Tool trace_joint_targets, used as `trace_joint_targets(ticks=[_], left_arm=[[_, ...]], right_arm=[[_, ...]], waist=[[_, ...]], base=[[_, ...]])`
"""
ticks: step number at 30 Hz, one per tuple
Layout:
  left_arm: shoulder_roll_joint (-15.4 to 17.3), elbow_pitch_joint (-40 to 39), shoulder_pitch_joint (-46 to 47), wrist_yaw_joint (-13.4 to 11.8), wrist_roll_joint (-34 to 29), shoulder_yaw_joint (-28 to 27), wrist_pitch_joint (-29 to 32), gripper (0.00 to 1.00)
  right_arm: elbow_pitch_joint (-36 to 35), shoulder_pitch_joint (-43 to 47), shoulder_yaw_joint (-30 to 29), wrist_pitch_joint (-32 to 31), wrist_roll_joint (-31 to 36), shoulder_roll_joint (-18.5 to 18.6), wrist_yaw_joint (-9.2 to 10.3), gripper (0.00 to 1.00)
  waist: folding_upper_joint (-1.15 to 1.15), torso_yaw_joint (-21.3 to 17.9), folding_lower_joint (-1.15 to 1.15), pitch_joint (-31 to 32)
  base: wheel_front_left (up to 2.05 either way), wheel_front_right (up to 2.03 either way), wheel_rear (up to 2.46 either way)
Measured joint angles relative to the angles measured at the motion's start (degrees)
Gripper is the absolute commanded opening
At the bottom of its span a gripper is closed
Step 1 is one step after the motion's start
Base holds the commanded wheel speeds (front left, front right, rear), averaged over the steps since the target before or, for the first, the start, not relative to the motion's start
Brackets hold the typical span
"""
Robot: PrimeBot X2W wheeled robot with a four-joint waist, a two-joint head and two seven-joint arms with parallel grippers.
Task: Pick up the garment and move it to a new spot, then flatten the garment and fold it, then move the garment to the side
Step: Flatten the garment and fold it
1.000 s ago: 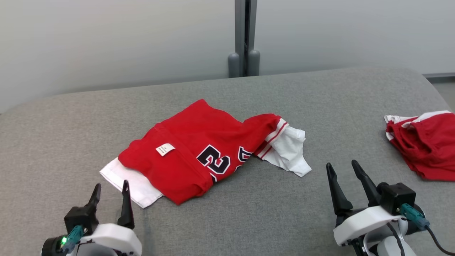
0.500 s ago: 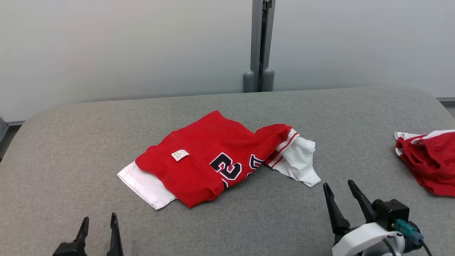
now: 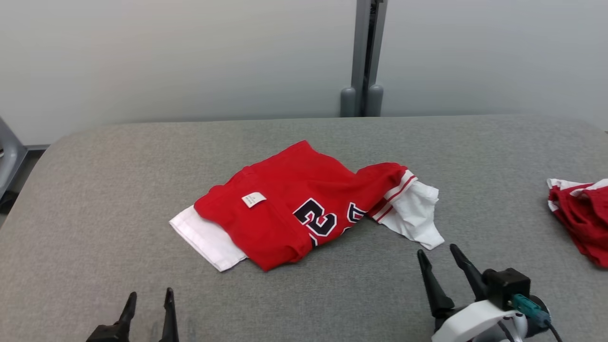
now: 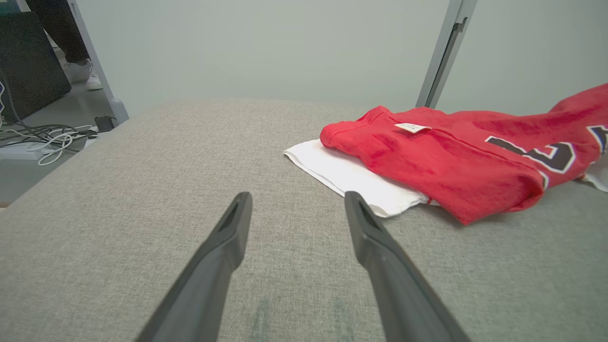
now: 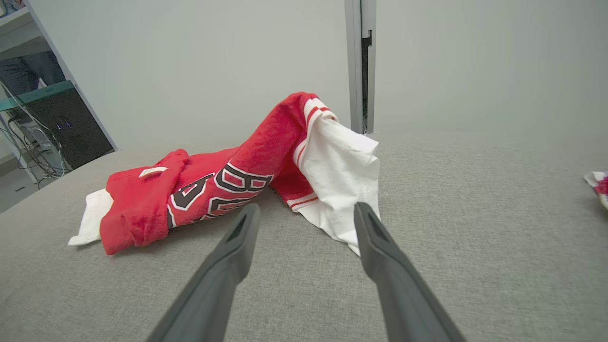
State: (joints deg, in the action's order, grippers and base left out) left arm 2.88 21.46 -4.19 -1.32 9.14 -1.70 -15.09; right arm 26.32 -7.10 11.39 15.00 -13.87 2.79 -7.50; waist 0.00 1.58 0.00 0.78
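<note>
Both sets of jaws are wide and empty, low over the grey bench (image 3: pixel 142 156). The garment (image 3: pixel 294 199), a red jersey with white trim, lies bunched ahead of me, between the two sets of jaws and touching neither as far as I can tell. Its white hem (image 4: pixel 351 175) is just ahead and to the right of my left fingers (image 4: pixel 223 247). Its white sleeve (image 5: pixel 339 175) is just ahead of my right fingers (image 5: pixel 380 251), corner nearest the outer tip. Step in hand, as I read it: the first pick-up. Plan: left jaws stay back, open and clear of the cloth, right jaws go ahead and left to the red body of the jersey. Come in flat, with the lower finger skimming the bench so it slides under the edge rather than shoving the cloth into a ridge. Bite well in from the edge, since the cloth looks limp and a corner pinch would likely slip. Layers are stacked at the hem. Close just the right jaws, then lift; the ends may sag and drag. A second red garment (image 3: pixel 584 213) sits well off to the right of my right jaws; keep the carry away from it.
</note>
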Motion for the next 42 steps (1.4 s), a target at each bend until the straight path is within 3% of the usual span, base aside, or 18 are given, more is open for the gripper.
trace_joint_targets(ticks=[7, 14, 23, 29, 30, 32, 37, 42], left_arm=[[-0.1, 0.9, 1.4, -0.3, 2.1, 3.8, 0.0, 1.00], [-0.1, 1.0, 3.6, -0.7, 3.5, 6.6, 0.0, 1.00], [-0.1, 1.2, 3.9, -1.0, 4.6, 7.7, 0.0, 1.00], [-0.1, 0.8, 4.6, -1.4, 5.6, 8.4, 0.0, 1.00], [-0.1, 0.8, 4.6, -1.5, 5.6, 8.5, 0.0, 1.00], [-0.1, 0.8, 5.0, -1.6, 6.0, 8.9, 0.0, 1.00], [-0.1, 0.6, 5.7, -1.6, 6.1, 9.0, 0.0, 1.00], [-0.1, 0.9, 5.5, -1.5, 5.9, 8.7, 0.0, 1.00]], right_arm=[[0.7, -3.4, 7.6, 0.0, -2.9, -0.1, 0.00, 1.00], [5.5, -10.3, 12.4, 0.0, -6.4, -0.1, 0.00, 1.00], [14.0, -16.5, 13.5, 0.1, -8.1, -0.1, 0.00, 1.00], [20.1, -18.2, 11.6, 0.1, -7.0, -0.1, 0.00, 1.00], [20.8, -18.2, 11.8, 0.1, -7.3, -0.1, 0.00, 0.78], [21.1, -18.7, 12.9, 0.1, -8.7, -0.1, 0.00, 0.00], [16.6, -20.0, 10.7, 0.1, -9.2, -0.1, 0.00, 0.00], [8.2, -21.6, 1.6, 0.1, -3.7, -0.1, 0.01, 0.00]], waist=[[0.00, 3.7, 0.00, -1.9], [0.00, 10.0, 0.00, -4.7], [0.00, 18.0, 0.00, -8.1], [0.00, 20.3, 0.00, -10.1], [0.00, 20.4, 0.00, -10.3], [0.00, 20.3, 0.00, -10.6], [0.00, 19.1, 0.00, -10.3], [0.00, 17.1, 0.00, -8.8]], base=[[0.00, 0.00, 0.00], [0.00, 0.00, 0.00], [0.00, 0.00, 0.00], [0.00, 0.00, 0.00], [0.00, 0.00, 0.00], [0.00, 0.00, 0.00], [0.00, 0.00, 0.00], [0.00, 0.00, 0.00]])
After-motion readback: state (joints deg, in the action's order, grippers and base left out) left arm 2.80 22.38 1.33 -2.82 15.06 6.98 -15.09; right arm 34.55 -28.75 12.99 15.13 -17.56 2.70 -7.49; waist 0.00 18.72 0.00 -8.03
